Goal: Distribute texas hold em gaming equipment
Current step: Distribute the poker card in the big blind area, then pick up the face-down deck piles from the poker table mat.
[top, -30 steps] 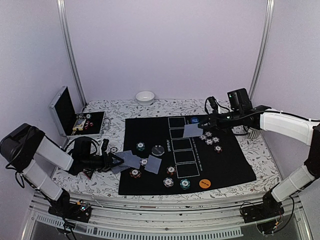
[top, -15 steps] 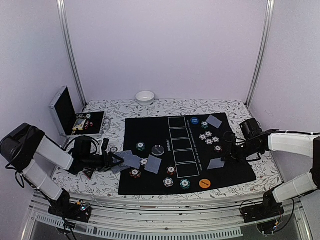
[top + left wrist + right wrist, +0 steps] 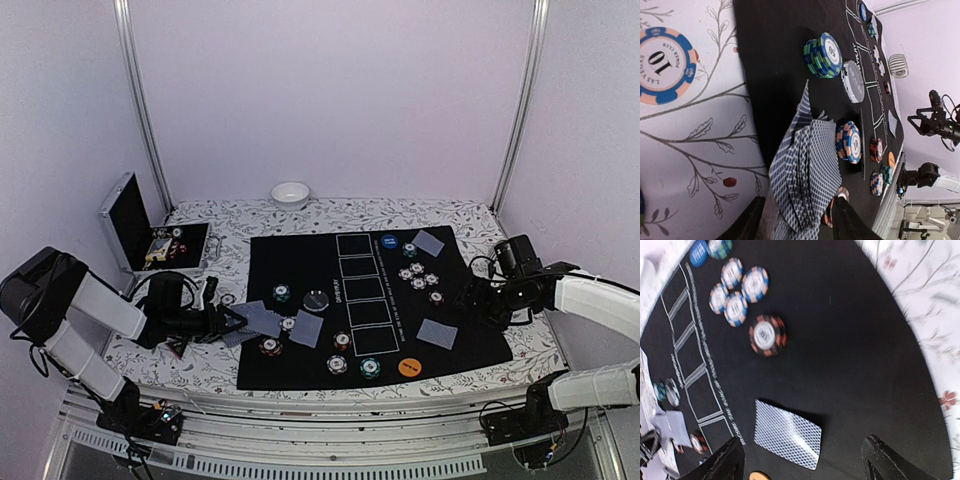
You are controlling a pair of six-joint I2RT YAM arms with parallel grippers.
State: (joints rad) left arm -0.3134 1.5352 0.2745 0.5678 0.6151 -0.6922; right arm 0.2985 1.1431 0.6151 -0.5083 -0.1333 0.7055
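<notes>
Right wrist view, right gripper hanging with fingers spread apart, playing card lying flat on black mat just ahead between them, left gripper clamping fanned card stack at mat's edge.

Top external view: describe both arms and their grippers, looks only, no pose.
Left arm and right arm share one build: rounded white link shells between bulky black joints. Left gripper and right gripper are black with two thin fingers. Black cables loop at each wrist. No markings readable.
</notes>
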